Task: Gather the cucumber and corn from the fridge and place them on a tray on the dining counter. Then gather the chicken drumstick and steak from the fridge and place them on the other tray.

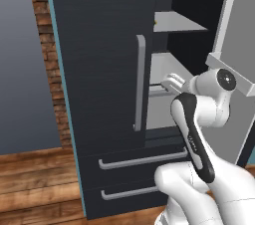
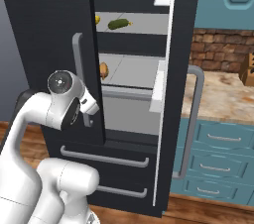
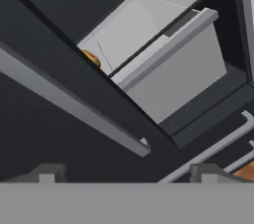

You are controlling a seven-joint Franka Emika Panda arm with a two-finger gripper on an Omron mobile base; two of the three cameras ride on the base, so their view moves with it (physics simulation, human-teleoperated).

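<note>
The fridge (image 2: pixel 44 29) has its left door shut and its right door (image 2: pixel 176 94) swung open. On the upper shelf lie the dark green cucumber (image 2: pixel 118 24) and, to its left at the door's edge, the yellow corn (image 2: pixel 97 19). One shelf lower, the golden-tan chicken drumstick (image 2: pixel 103 71) (image 3: pixel 92 58) peeks past the left door. My gripper (image 1: pixel 170 82) (image 3: pixel 126 173) hangs open and empty in front of the fridge opening, beside the left door's handle (image 1: pixel 141 82), at the height of the lower shelf. The steak, the trays and the dining counter are out of view.
A pale bin (image 3: pixel 173 74) juts out below the drumstick's shelf. Two fridge drawers with bar handles (image 1: pixel 142 161) lie under the doors. To the right, a stone counter (image 2: pixel 218 96) on teal drawers stands against a brick wall. The floor is wood.
</note>
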